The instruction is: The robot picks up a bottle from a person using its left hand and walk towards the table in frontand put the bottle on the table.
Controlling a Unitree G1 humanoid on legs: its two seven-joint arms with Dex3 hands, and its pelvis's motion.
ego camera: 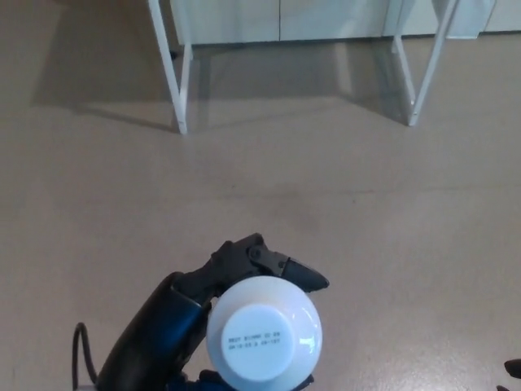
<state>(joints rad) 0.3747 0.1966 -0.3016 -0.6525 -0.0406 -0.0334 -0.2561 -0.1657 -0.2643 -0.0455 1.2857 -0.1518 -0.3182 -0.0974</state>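
grips a smooth, round white bottle in the matte black left hand, thick fingers curled around it, above plain beige floor. faces thin white table legs ahead. cannot tell the state of the right hand.

One bottle, seen from above, with one white cap bearing two lines of print. One black left hand around it, fingers too bunched to count. One dark cable looping at the lower left. Two white table frames at the far side, a left frame and a right frame, each made of two bars meeting at one foot: four bars, two feet. Behind them one row of white cabinet fronts, with at least three panels and the full number hidden. One tan floor. Two dark tips at the lower right edge, too little showing to name.
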